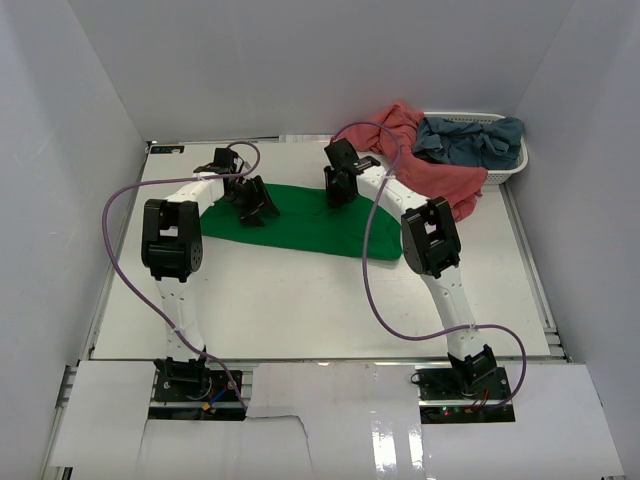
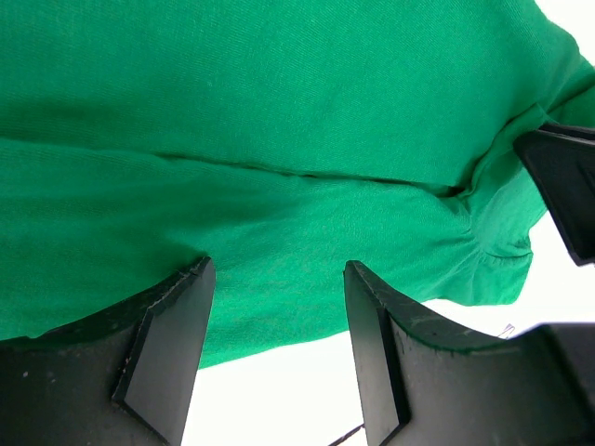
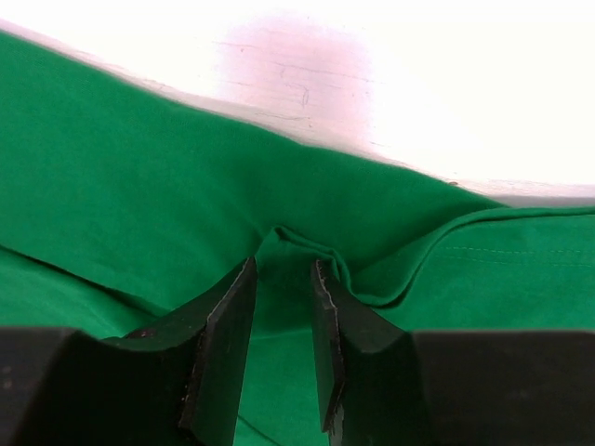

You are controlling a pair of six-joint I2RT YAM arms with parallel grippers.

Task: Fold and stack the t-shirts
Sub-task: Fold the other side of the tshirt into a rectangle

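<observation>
While the green t-shirt (image 1: 300,228) lies flat, the right gripper (image 3: 283,265) is parted around a pucker at its edge; the left gripper (image 2: 279,265) gapes wide.

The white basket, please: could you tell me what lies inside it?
A grey-blue t-shirt fills the basket; a pink t-shirt spills over its rim. Anything beneath is covered.

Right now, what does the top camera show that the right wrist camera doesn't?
Only the top view: the pink shirt draped out of the basket, the blue shirt in it, and the left claw. Only the right wrist view: a small ridge of cloth bunched up at the right claw's narrowly parted fingertips. Both: the green shirt spread on the table.
</observation>
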